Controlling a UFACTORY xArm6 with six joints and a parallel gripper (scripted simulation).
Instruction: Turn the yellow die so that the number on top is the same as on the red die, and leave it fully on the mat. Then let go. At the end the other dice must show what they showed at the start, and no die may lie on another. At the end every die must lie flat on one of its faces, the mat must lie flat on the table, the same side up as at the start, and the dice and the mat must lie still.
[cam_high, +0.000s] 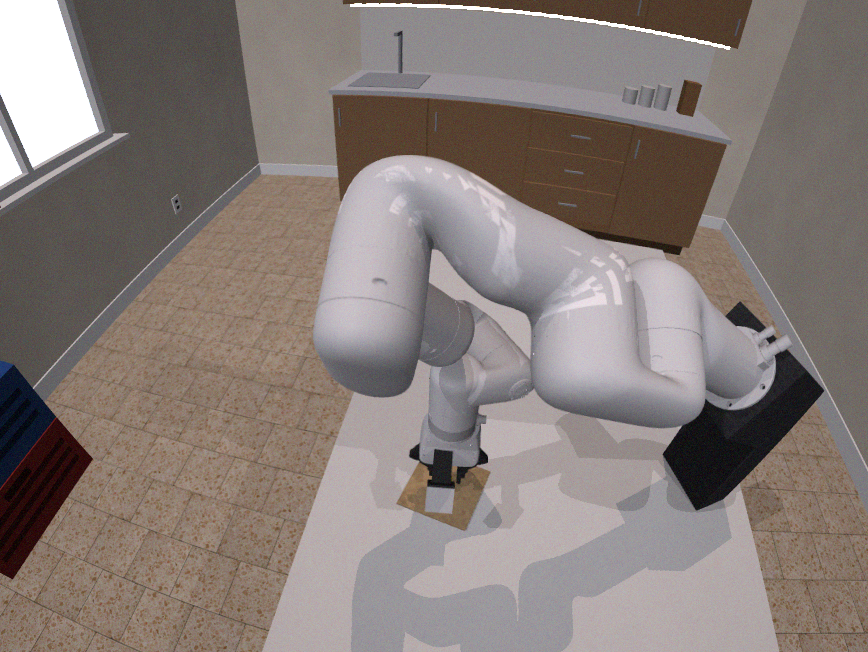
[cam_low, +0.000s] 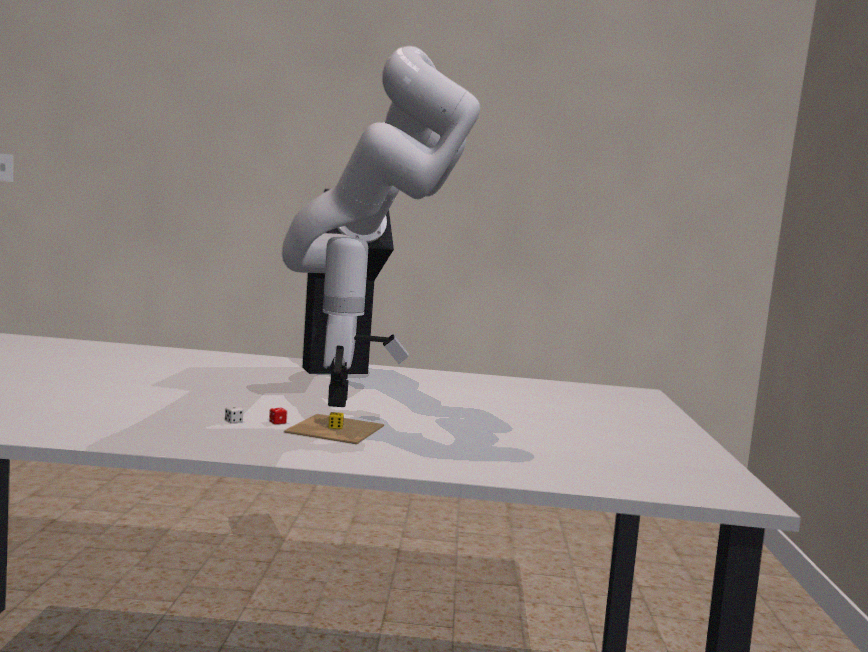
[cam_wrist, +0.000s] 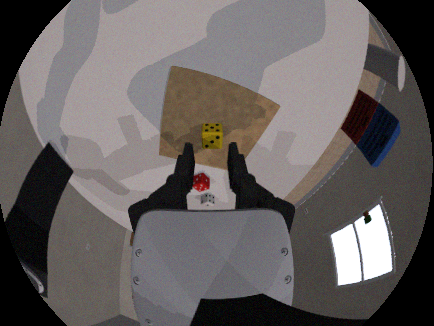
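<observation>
Pincer (cam_high: 449, 480) (cam_low: 337, 404) (cam_wrist: 210, 152) partly spread, nothing between its fingers, above the mat (cam_high: 464, 515) (cam_low: 357, 434) (cam_wrist: 200, 95).

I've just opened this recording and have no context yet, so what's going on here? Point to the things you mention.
One robot arm has its fingers (cam_low: 337, 404) pointing down over a tan mat (cam_high: 464, 515) (cam_low: 357, 433) (cam_wrist: 185, 100), partly open and holding nothing. A yellow die (cam_low: 336, 421) (cam_wrist: 212, 136) sits on the mat. A red die (cam_low: 278, 416) (cam_wrist: 201, 182) and a white die (cam_low: 233, 415) (cam_wrist: 208, 199) stand off it on the table (cam_high: 631, 603) (cam_low: 596, 449) (cam_wrist: 340, 60). The arm is probably about to grip and turn the yellow one.
</observation>
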